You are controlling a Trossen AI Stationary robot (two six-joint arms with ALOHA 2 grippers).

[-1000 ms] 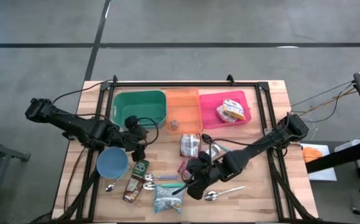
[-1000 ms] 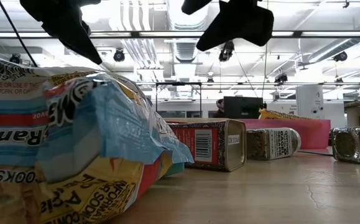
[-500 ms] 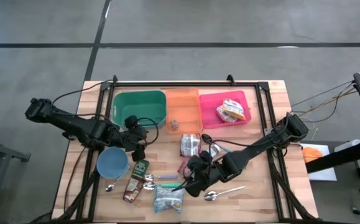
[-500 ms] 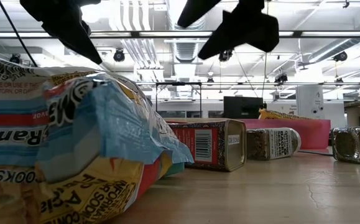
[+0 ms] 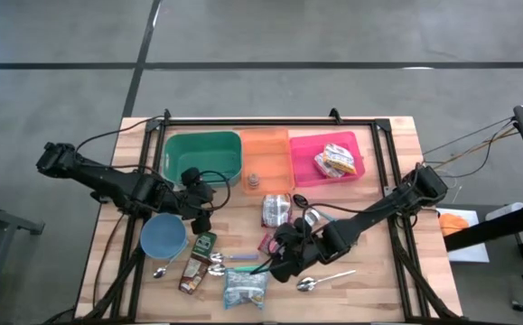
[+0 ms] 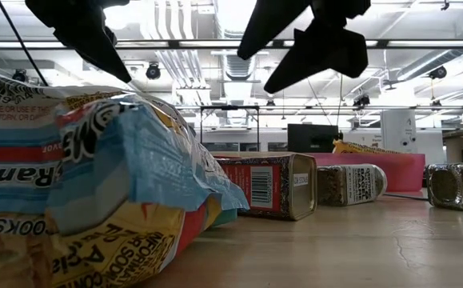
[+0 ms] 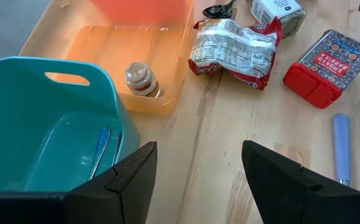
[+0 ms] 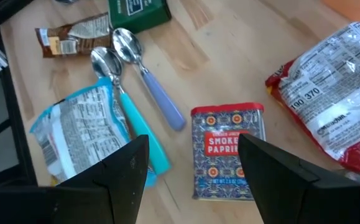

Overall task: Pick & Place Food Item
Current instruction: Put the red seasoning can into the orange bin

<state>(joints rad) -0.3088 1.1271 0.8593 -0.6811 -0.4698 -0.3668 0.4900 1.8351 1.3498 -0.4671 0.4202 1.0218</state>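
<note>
Hovering right gripper (image 8: 192, 165), jaws wide, empty, over red paprika tin (image 8: 227, 149) between them; likely approach step. Next: lower, close. Left gripper (image 7: 195, 177) open, idle.

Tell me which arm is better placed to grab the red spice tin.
Right. Its open gripper hangs right over the red spice tin, while the left gripper sits by the green bin.

Lab: exposed ceiling ducts (image 6: 185, 64); monitors (image 6: 309, 137)
</note>
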